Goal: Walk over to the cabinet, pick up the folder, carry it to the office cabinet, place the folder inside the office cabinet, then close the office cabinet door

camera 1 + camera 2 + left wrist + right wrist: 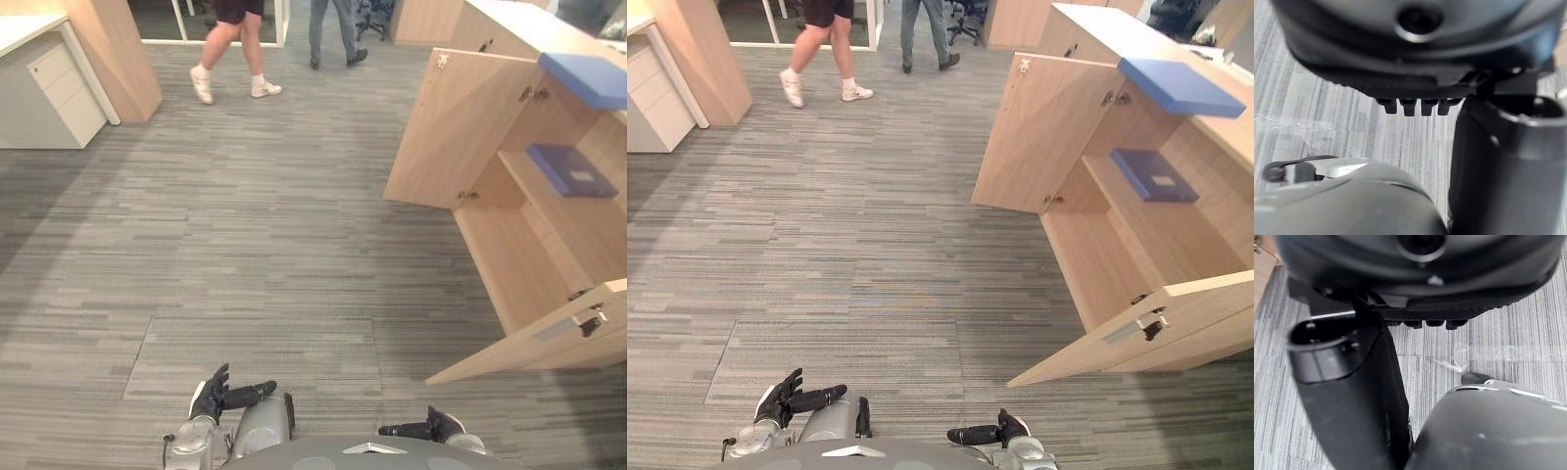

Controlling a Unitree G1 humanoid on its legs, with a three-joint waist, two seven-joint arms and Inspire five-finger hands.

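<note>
**Folder shelved, hands empty, cabinet doors open**

Left eye view: the blue folder (pixel 571 168) lies flat on the shelf inside the office cabinet (pixel 509 259), with a second blue slab (pixel 585 78) on the cabinet's top. The left hand (pixel 220 395) and right hand (pixel 431 428) sit well short of the cabinet, fingers straight, holding nothing. Right eye view: the cabinet's near door (pixel 1205 328) stands wide. Left and right wrist views: straight fingertips over carpet (pixel 1327 98). The folder looks thin, stiff, light and probably slick, so it is best pinched at the edge facing out of the cabinet.
</note>
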